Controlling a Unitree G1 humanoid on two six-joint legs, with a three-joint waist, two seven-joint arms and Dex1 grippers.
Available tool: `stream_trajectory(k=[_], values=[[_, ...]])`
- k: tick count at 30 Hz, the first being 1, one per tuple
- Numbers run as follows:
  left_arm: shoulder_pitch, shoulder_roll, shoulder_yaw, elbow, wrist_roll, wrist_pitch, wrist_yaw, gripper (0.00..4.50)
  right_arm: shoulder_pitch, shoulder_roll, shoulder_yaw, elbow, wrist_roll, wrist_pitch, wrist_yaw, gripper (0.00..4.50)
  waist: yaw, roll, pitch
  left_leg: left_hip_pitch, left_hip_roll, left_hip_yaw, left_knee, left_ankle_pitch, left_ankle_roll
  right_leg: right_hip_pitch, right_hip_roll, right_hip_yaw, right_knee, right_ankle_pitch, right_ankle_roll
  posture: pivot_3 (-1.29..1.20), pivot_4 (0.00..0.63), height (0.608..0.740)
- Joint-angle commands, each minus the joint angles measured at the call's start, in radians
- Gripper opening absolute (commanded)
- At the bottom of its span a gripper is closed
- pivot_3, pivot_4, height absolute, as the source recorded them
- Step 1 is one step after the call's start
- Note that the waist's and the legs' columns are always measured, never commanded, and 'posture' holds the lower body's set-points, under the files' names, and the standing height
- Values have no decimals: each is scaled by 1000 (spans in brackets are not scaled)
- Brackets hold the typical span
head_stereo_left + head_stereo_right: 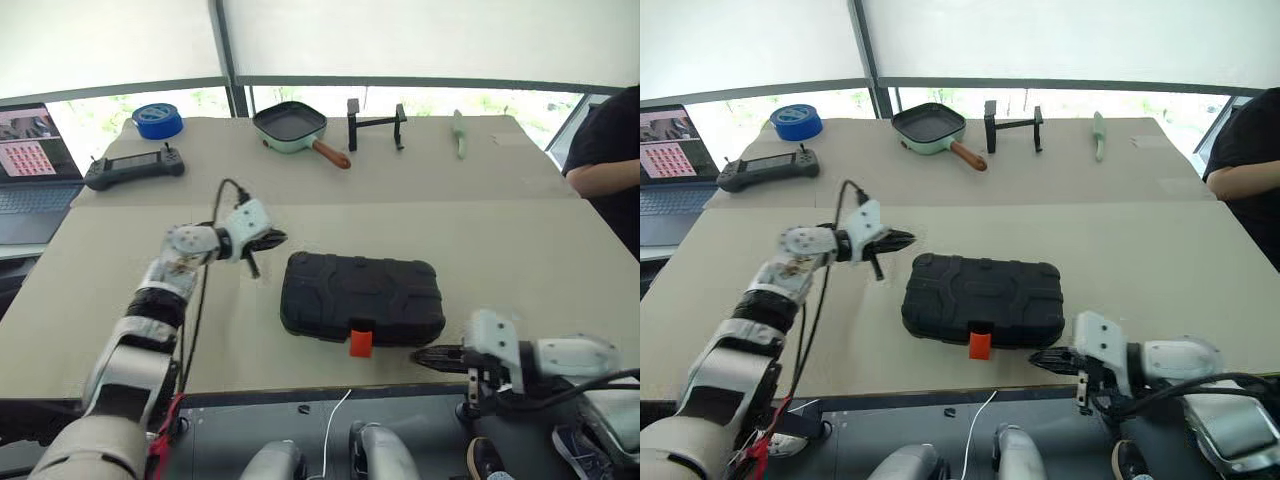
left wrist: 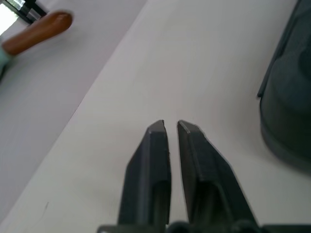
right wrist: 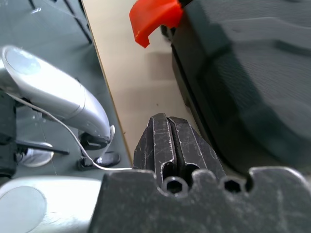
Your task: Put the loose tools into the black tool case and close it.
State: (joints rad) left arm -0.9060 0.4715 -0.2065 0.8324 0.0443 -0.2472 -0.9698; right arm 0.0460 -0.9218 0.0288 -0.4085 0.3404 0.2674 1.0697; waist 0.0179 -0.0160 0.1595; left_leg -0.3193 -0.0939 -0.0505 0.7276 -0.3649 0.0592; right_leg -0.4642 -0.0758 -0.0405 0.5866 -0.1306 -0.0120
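The black tool case point(image 1: 362, 298) lies closed and flat on the table's near middle. Its orange latch point(image 1: 361, 343) sticks out at the front edge. The loose tools are out of view. My left gripper point(image 1: 275, 240) is shut with nothing in it and hovers just off the case's far-left corner, pointing toward it. The left wrist view has its fingertips point(image 2: 158, 128) nearly together over bare table, with the case's edge point(image 2: 291, 97) beside them. My right gripper point(image 1: 418, 356) is shut and empty at the table's front edge, right of the latch point(image 3: 153, 17) and close to the case's side point(image 3: 252, 73).
Along the back of the table stand a blue tape roll point(image 1: 158, 120), a black handheld controller point(image 1: 134, 166), a small pan point(image 1: 292, 124), a black stand point(image 1: 375, 123) and a green utensil point(image 1: 459, 132). A laptop point(image 1: 30, 160) is at far left, a person's arm point(image 1: 610, 175) at far right.
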Motion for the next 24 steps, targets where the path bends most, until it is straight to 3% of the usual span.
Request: stream_trajectory(k=[1, 10, 16, 20, 22, 24], values=[[-36, -16, -24, 57, 23, -96, -62, 67, -74, 14, 49, 36, -56, -10, -1, 0, -7, 0, 0, 0, 0, 0, 0, 0, 0, 0, 0, 0, 0, 0, 0, 0, 150, 740], [121, 82, -105, -194, -4, -120, -388, 67, -366, 94, 47, 306, -202, -24, -138, 0, -9, 0, 0, 0, 1, 1, 2, 0, 0, -2, 0, 2, 5, 1, -1, 0, 150, 740], [155, 93, -20, -407, -105, 92, -368, 67, -366, 39, -13, 340, -160, -32, -67, 0, 5, 0, 0, -12, 1, -2, 5, 0, 0, -11, 0, -1, 7, 1, -2, 0, 150, 740], [92, 71, 42, -541, -253, 405, -378, 67, -307, 4, -91, 277, -95, 8, -26, 0, 8, 0, 0, -17, -1, -2, 11, 0, 1, -15, 0, -2, 7, 2, -1, 0, 150, 740], [64, 59, 38, -618, -320, 554, -403, 67, -264, -14, -122, 242, -76, 16, -16, 0, 7, 0, 0, -17, -1, -2, 13, 0, 1, -14, -1, -1, 7, 2, -1, 0, 150, 740], [57, 39, 2, -661, -322, 583, -413, 67, -229, -18, -139, 216, -67, 20, -16, 0, 1, 0, 0, -15, -1, -2, 13, 0, 1, -12, -1, 0, 7, 2, 0, 0, 150, 740]])
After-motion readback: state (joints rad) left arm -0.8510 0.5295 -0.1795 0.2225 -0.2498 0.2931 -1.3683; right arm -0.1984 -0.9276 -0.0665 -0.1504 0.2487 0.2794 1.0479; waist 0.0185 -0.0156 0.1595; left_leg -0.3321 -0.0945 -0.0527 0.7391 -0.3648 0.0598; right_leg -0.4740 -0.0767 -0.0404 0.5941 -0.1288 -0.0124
